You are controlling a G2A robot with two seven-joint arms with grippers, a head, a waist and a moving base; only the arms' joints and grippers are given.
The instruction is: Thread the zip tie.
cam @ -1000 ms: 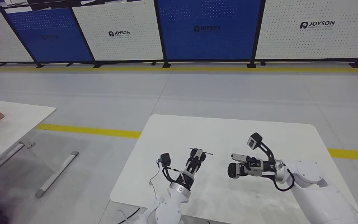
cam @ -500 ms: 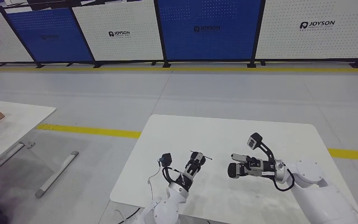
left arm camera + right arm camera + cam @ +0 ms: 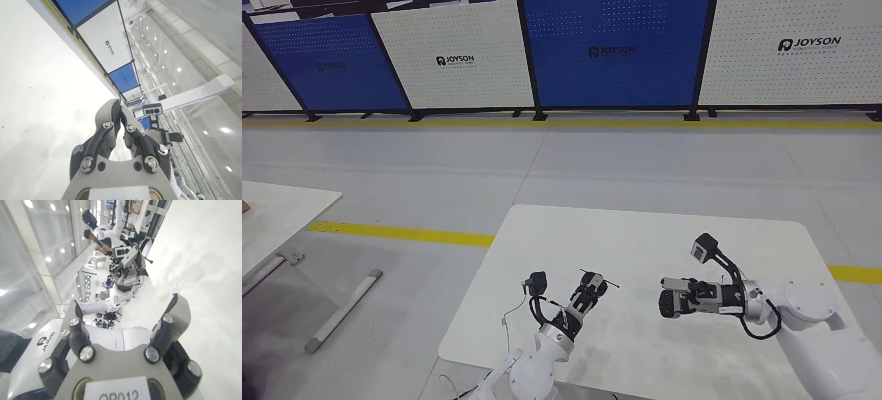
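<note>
A thin black zip tie [image 3: 602, 279] is pinched in my left gripper [image 3: 593, 288], which hangs over the near left part of the white table [image 3: 642, 235]. In the left wrist view its fingers [image 3: 113, 113] press together at the tips. In the right wrist view the zip tie [image 3: 148, 259] juts out sideways from the left gripper [image 3: 139, 256]. To the right of it, a short gap away, my right gripper [image 3: 663, 303] points toward it. Its jaws stand wide apart with nothing between them [image 3: 126, 308].
The tabletop around both grippers is bare white. Its front edge [image 3: 502, 362] lies close below the left arm. A second white table [image 3: 282, 210] stands far to the left across the floor. Blue and white panels [image 3: 612, 50] line the back.
The right gripper has drawn back a little to the right, away from the left one. The left gripper has shifted slightly toward the front edge with the zip tie still in it.
</note>
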